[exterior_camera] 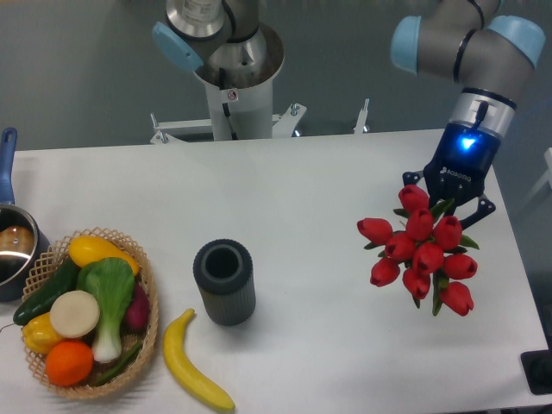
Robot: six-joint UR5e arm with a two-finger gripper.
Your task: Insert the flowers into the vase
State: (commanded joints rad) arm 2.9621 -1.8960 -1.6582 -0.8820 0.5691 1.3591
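The flowers are a bunch of red tulip buds with green leaves, held up at the right side of the table. My gripper comes down from the upper right and is shut on the stem end of the bunch; the buds hide the fingertips. The vase, a short dark grey ribbed cylinder with an open round mouth, stands upright near the middle of the table, far to the left of the flowers.
A yellow banana lies just in front of the vase. A wicker basket of vegetables and fruit stands at the front left, a pot at the left edge. The robot base rises at the back.
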